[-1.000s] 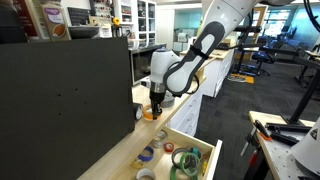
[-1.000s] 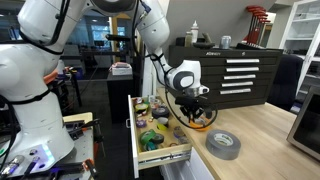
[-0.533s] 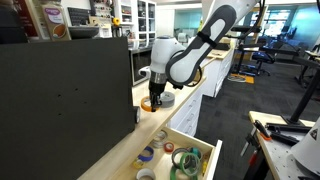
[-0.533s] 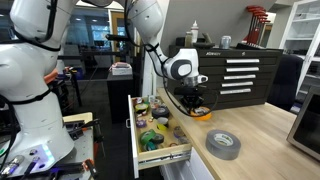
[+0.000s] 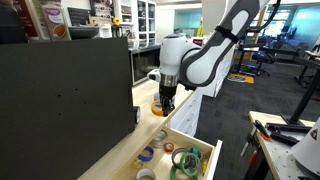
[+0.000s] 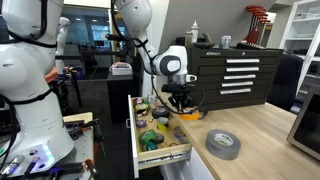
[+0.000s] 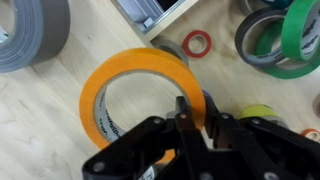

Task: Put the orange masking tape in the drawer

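Observation:
My gripper [image 7: 195,118] is shut on the rim of the orange masking tape [image 7: 140,58], an orange ring with a pale core. I hold it just above the light wooden countertop, by the drawer's edge. In both exterior views the gripper [image 5: 164,103] [image 6: 183,104] hangs at the counter edge with the orange tape [image 5: 158,111] [image 6: 190,115] under it. The drawer [image 5: 213,158] [image 6: 166,155] is pulled open and holds several tape rolls. In the wrist view the drawer's corner [image 7: 160,14] lies just past the tape.
A large grey tape roll [image 6: 223,144] [image 7: 30,35] lies on the counter. Green rolls [image 7: 290,40] and a small red ring [image 7: 197,43] lie in the drawer. A black panel [image 5: 65,100] stands beside the counter. A black tool cabinet [image 6: 232,75] stands behind.
The arm has carried the orange tape sideways across the counter toward the open drawer. The gripper has stayed shut on it.

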You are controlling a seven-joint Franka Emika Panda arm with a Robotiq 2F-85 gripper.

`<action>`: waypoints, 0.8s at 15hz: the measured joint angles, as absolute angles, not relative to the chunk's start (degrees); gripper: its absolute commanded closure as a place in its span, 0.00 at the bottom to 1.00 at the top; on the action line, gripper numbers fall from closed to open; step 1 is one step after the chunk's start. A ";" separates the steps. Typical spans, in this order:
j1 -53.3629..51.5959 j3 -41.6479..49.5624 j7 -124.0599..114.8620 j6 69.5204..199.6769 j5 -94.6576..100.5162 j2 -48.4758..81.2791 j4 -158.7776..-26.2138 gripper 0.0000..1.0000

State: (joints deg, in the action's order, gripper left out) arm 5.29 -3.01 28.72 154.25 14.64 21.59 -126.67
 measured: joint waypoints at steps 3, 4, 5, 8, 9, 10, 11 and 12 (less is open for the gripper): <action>2.86 -2.96 26.34 152.77 16.54 18.82 -130.40 0.95; 1.92 -2.95 25.45 151.82 17.41 17.94 -131.45 0.95; 0.94 -2.97 24.64 150.84 18.11 17.10 -132.40 0.95; -1.48 -3.63 23.63 147.86 18.72 15.42 -134.45 0.95; -1.99 -4.01 23.60 147.24 18.71 15.30 -134.82 0.95; -2.41 -4.38 23.60 146.74 18.66 15.33 -135.10 0.95; -2.67 -4.77 23.60 146.25 18.65 15.48 -135.20 0.95; -2.89 -5.05 23.60 145.95 18.65 15.72 -135.20 0.95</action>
State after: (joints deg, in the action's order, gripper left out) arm -2.89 -5.05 23.60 145.95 18.65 15.72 -135.20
